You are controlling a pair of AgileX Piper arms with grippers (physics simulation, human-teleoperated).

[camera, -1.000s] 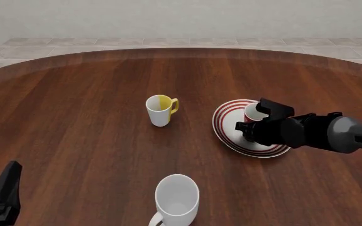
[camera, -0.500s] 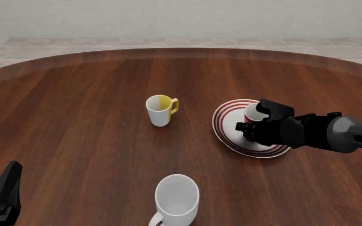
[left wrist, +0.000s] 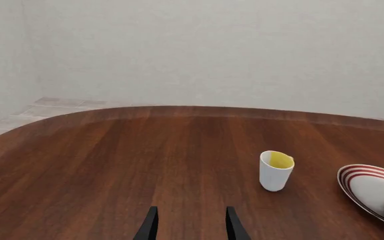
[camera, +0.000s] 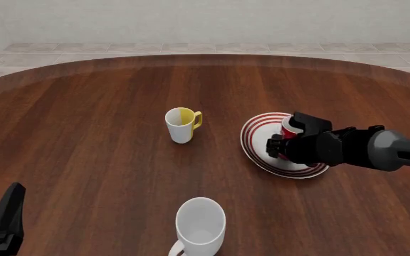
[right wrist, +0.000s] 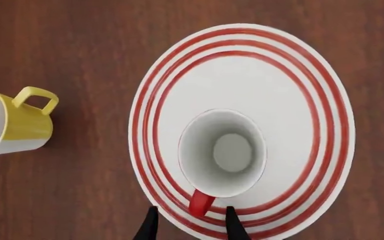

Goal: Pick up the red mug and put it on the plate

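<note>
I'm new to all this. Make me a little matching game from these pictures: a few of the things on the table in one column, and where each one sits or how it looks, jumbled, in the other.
Things:
1. red mug
2. white-and-yellow mug
3. plain white mug
4. left gripper

Descriptions:
A. closest to the camera in the front view, on bare wood
B. standing upright on the plate
C. open, with nothing between its fingers
D. on bare wood, left of the plate in the front view

Pairs: 1-B, 2-D, 3-A, 4-C

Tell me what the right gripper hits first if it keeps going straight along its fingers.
Probably the red mug: the right gripper looks straight down into it, fingers straddling its handle. The plate lies beneath. Depth is unclear.
</note>
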